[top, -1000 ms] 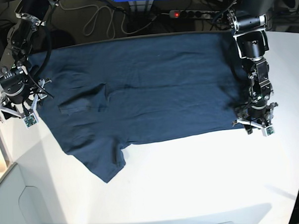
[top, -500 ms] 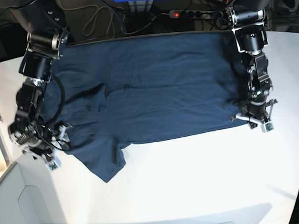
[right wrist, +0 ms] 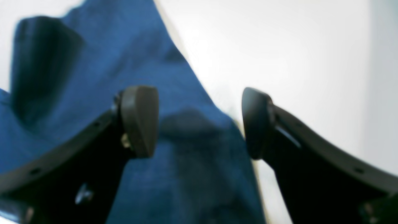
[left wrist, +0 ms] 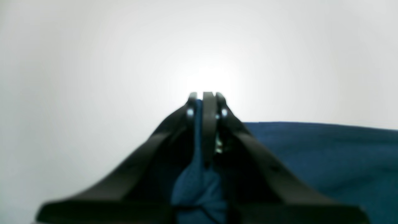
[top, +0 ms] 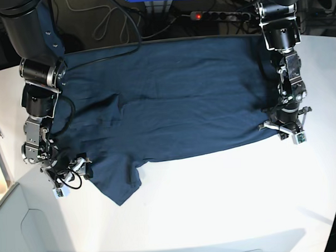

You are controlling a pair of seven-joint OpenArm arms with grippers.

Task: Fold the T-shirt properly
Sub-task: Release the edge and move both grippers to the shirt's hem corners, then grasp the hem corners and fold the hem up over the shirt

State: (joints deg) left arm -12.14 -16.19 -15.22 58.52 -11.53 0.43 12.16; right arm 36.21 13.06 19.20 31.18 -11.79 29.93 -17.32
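T-shirt (top: 172, 98): navy, spread flat across the far half of the white table (top: 216, 202), one sleeve trailing toward the near left in the base view. Left gripper (top: 284, 129): at the shirt's near corner, jaws closed on a pinch of cloth that runs up between them in its wrist view. Right gripper (right wrist: 199, 123): low at the sleeve edge, jaws wide, fabric between them but not clamped. Risks, as judged: the left pinch looks thin and may slip on lifting; the right may close on too little cloth or on two layers, dragging the sleeve and skewing the fold.
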